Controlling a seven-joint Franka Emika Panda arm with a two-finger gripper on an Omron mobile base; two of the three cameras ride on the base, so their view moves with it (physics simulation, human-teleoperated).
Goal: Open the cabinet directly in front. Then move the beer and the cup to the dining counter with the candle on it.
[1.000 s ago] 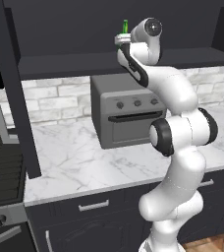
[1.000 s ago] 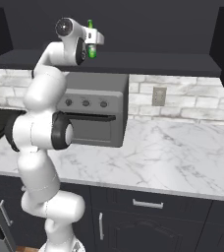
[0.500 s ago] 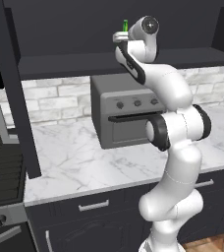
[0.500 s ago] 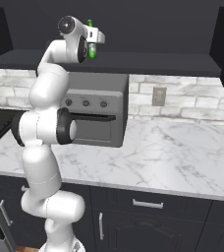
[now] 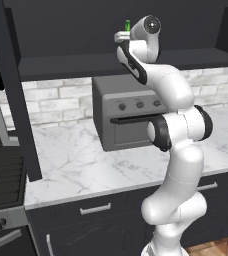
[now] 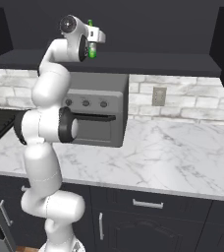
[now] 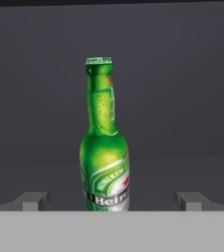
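The cabinet (image 5: 61, 65) stands open, showing its dark inside and shelf; one door is swung out at the left (image 5: 8, 90). The beer (image 7: 104, 157), a green bottle with a pale label, stands upright on the cabinet shelf. Its neck pokes up behind the hand (image 5: 127, 25), and its body shows under the hand (image 6: 91, 49). My gripper (image 7: 113, 202) is open, level with the bottle's middle, one fingertip (image 7: 35, 201) on each side with wide gaps. The arm holds the gripper (image 5: 122, 36) high at the cabinet's mouth. The cup, the dining counter and the candle are out of view.
A grey toaster oven (image 5: 131, 117) sits on the marble counter (image 6: 173, 152) right under the hand. A black stove (image 5: 1, 170) lies to the left. Dark drawers (image 6: 148, 204) run below, and a wall outlet (image 6: 158, 96) sits on the brick backsplash.
The hand has crept slightly up and in towards the beer. The bottle has stayed where it was.
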